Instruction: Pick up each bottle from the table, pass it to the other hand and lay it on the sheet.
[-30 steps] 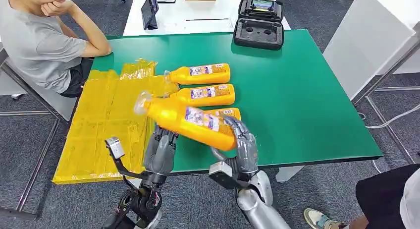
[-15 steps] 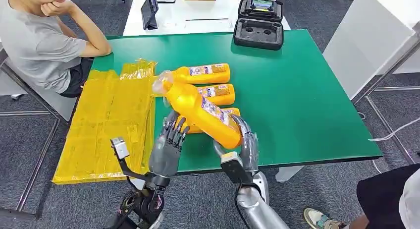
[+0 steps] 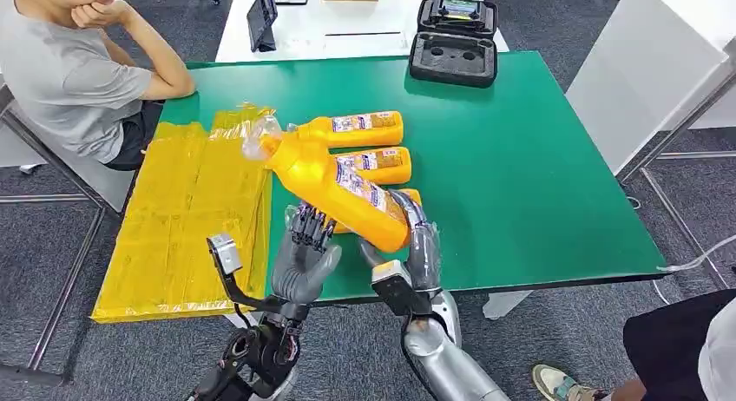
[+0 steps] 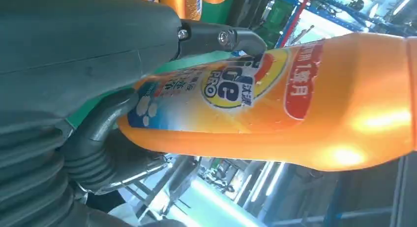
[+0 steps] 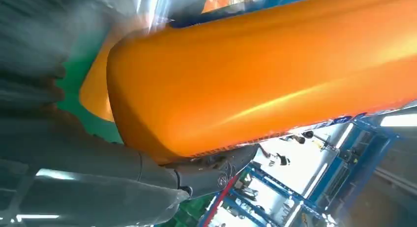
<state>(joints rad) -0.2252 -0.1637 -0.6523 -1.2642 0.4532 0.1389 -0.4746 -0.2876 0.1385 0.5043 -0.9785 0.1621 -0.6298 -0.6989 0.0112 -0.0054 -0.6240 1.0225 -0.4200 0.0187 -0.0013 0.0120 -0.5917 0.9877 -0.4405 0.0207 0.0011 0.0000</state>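
Right hand (image 3: 415, 245) holds an orange bottle (image 3: 334, 182) up above the green table (image 3: 538, 175).

The bottle is tilted, its clear cap toward the yellow sheet (image 3: 187, 210). The left hand (image 3: 304, 253) is just beside the bottle's lower part, fingers spread; whether it touches, I cannot tell. More bottles (image 3: 369, 145) lie on the table behind.

Bright, even overhead light; glare streaks the bottle (image 4: 305, 104), right wrist view edges blurred.
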